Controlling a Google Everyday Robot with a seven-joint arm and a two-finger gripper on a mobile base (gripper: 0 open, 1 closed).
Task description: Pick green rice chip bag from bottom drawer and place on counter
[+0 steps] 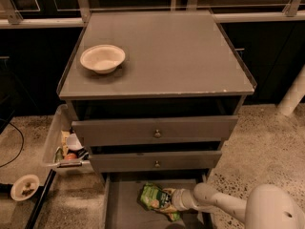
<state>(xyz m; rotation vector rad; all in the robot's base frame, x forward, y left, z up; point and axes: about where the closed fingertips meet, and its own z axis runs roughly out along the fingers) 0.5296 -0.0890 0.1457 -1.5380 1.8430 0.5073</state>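
Observation:
The green rice chip bag lies crinkled on the floor of the open bottom drawer, right of its middle. My gripper reaches in from the right on a white arm and sits right at the bag's right end, touching or overlapping it. The counter is the flat grey cabinet top above, with small pale chips along its front edge.
A white bowl stands on the counter's left side. Two knob-fronted drawers sit slightly open above the bottom drawer. A clear bin of clutter and a small dish are on the floor at left.

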